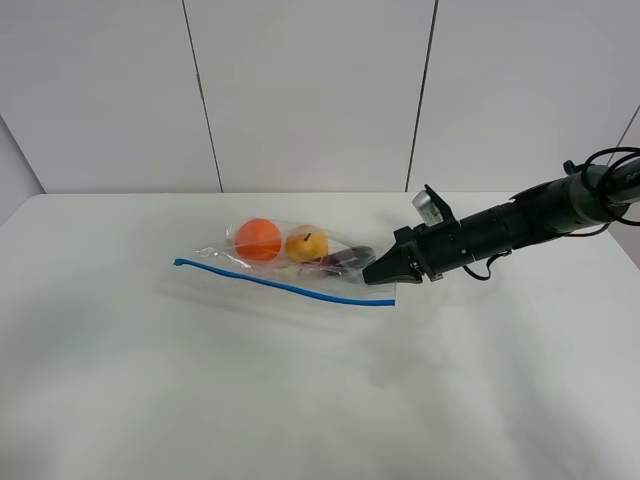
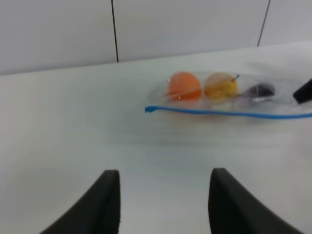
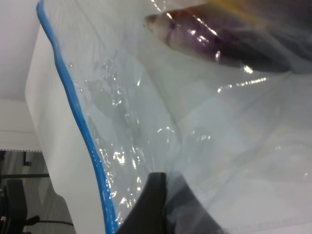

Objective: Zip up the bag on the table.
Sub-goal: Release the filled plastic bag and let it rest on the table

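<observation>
So the bag [image 1: 290,270] is lying flat on the table [image 1: 300,420], with its blue seal strip [image 1: 290,288] running along the long edge nearest the high camera. The strip looks a bit wavy rather than dead straight. Through the plastic you can see an orange ball [image 1: 258,239] toward the bag's free end, a yellow pear-looking thing [image 1: 307,244] next to it, and a dark purple item [image 1: 345,260] at the other end. The right gripper [image 1: 370,277] is down at that purple end, right by the end of the strip. Its jaws taper to a point, and in the right wrist view crinkly film lies over one dark finger [image 3: 153,195] with more dark showing through the plastic beside it. To me that's pinched closed on the bag's corner. The left gripper [image 2: 163,178] is well apart from the bag, on the strip side, fingers spread wide with only bare table between them, gripping nothing.
</observation>
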`<state>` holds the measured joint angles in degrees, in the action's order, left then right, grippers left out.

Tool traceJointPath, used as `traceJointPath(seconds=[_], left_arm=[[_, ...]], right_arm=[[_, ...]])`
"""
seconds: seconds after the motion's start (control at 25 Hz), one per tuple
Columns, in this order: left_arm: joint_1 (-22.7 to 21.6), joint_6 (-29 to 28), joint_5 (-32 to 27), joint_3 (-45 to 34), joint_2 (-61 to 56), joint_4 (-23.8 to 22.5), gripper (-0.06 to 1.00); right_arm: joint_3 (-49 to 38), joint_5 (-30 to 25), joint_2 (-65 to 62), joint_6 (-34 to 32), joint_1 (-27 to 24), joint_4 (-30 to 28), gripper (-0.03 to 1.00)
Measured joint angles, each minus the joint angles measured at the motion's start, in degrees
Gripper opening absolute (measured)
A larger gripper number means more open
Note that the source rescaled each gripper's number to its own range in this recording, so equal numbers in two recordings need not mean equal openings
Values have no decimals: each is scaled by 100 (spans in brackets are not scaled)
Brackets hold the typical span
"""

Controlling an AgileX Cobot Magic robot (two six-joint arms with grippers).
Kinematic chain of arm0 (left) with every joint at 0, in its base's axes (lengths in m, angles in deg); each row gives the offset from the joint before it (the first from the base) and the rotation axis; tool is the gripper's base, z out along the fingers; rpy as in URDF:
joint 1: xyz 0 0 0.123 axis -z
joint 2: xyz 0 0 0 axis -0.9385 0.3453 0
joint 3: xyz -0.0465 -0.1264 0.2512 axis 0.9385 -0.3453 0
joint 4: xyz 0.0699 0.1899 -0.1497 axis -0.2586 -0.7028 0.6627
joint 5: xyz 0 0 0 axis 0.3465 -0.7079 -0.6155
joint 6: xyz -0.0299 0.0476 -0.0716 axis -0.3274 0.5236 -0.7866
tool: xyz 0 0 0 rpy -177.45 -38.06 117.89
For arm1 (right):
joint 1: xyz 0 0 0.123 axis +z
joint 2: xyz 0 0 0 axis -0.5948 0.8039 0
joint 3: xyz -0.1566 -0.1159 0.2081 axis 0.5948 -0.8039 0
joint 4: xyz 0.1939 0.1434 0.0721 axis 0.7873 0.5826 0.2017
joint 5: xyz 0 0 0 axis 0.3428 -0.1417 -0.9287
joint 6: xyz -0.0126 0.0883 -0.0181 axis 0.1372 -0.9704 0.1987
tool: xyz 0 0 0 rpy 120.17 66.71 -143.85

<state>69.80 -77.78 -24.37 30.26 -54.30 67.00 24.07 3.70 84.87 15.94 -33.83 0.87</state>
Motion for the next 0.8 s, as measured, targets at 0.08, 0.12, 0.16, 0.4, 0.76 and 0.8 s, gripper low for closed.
traceJointPath(seconds=[0.08, 0.12, 0.16, 0.4, 0.76, 0.8], left_arm=[[0, -42, -42, -91, -2, 8, 54], [0, -41, -56, -112, -2, 8, 54], [0, -57, -68, -121, -2, 8, 54], [0, -359, -542, -280, -8, -299, 54], [0, -421, -654, -518, -8, -448, 54], [0, -434, -654, -518, -8, -448, 54]], right_arm=[[0, 0, 0, 2, 0, 0, 0], [0, 0, 0, 2, 0, 0, 0], [0, 0, 0, 7, 0, 0, 0], [0, 6, 0, 25, 0, 0, 0], [0, 12, 0, 66, 0, 0, 0], [0, 12, 0, 84, 0, 7, 0]])
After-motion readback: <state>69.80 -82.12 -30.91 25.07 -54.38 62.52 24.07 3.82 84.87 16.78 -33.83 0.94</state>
